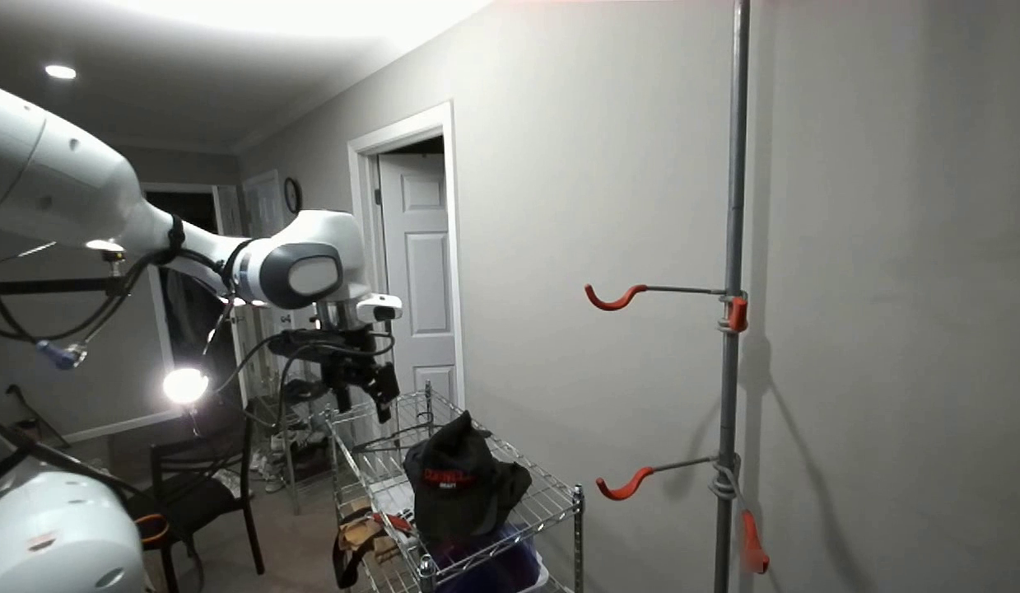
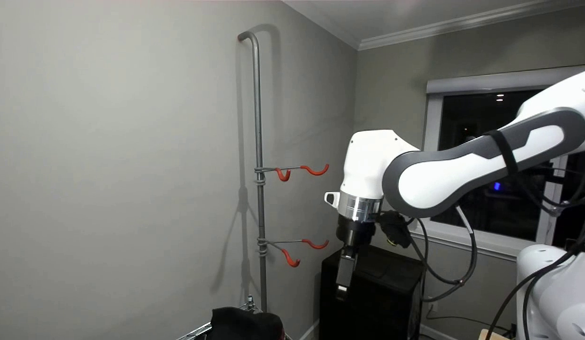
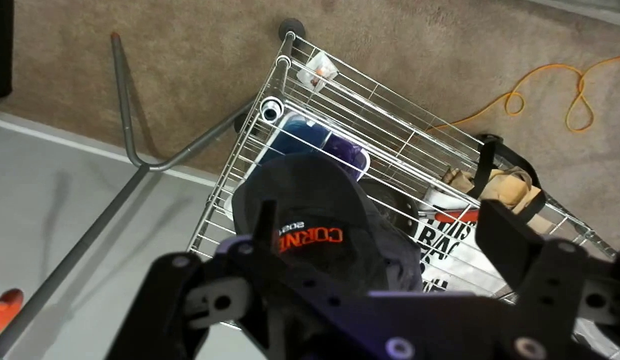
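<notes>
Cap (image 1: 450, 494), dark, lettered: on the rack (image 1: 578, 527), at four o'clock from my gripper (image 1: 364, 406) in an exterior view. Probably light, soft, grippy, hard to damage; best pinched at its top, twelve o'clock. Jaws: spread wide, nothing held.

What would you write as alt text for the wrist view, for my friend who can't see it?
A dark cap with orange lettering lies on a wire rack, seen from above past the black end effector, its jaws open and empty. Through the wires, a white-rimmed tub shows; a gray pole is at left, and an orange cord lies on the carpet.
</notes>
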### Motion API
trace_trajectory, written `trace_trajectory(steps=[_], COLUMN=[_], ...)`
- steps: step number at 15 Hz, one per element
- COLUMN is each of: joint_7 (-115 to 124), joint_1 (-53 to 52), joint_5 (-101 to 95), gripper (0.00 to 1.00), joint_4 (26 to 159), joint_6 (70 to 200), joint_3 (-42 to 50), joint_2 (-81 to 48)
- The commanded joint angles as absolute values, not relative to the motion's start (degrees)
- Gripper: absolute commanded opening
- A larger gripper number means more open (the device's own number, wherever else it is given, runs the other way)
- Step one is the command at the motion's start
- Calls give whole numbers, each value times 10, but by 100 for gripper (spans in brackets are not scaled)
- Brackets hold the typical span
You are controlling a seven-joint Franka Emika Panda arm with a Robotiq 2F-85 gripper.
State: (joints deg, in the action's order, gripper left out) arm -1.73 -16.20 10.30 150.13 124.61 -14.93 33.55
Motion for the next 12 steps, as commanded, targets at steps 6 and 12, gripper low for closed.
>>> trace_trajectory(steps=[6,12], joint_7=[-22,-5], joint_1=[-175,-174], joint_5=[51,49], gripper=[100,100], joint_4=[1365,1363], joint_6=[1362,1354], joint_3=[-180,-181], joint_2=[132,129])
